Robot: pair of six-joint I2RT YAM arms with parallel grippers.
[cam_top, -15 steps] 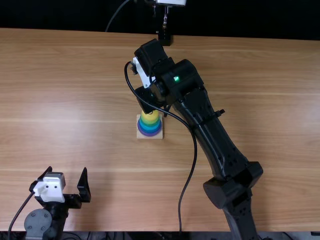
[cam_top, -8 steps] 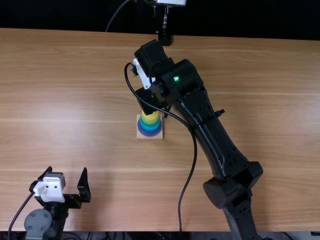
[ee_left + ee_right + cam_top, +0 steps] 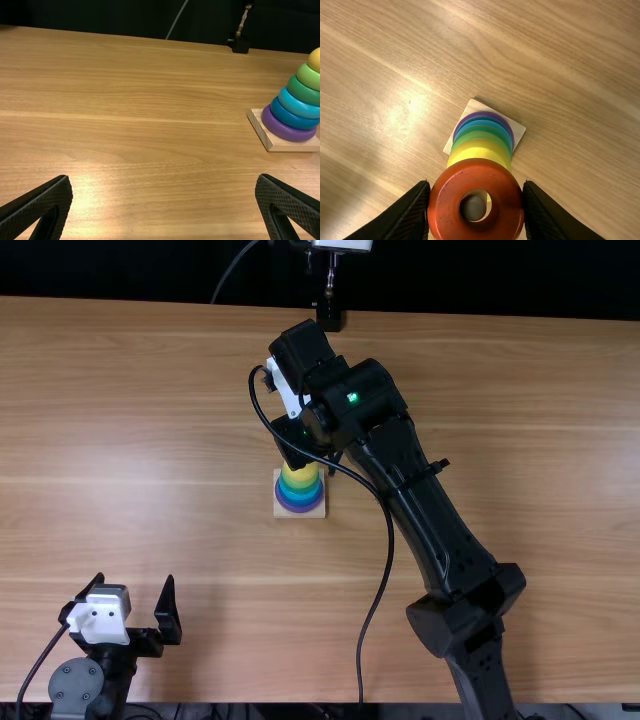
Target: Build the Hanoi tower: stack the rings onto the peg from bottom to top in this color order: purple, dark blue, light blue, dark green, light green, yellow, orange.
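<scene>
The nearer, right end effector (image 3: 476, 187) grips the orange ring (image 3: 476, 172) above the yellow ring (image 3: 479, 151); the peg (image 3: 472, 208) shows off-centre through its hole, so lowering probably needs slight centring.

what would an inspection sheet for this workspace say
surface: light brown wooden table, bright sheen in places
job's things: purple, dark blue, light blue, dark green, light green, yellow stacked in order on wooden base; orange ring held above
clutter: nothing seen
grippers: left gripper open; right gripper shut on orange ring
cables: black cable along right arm; thin cable beyond far edge
surroundings: dark backdrop, black mount at far edge
</scene>
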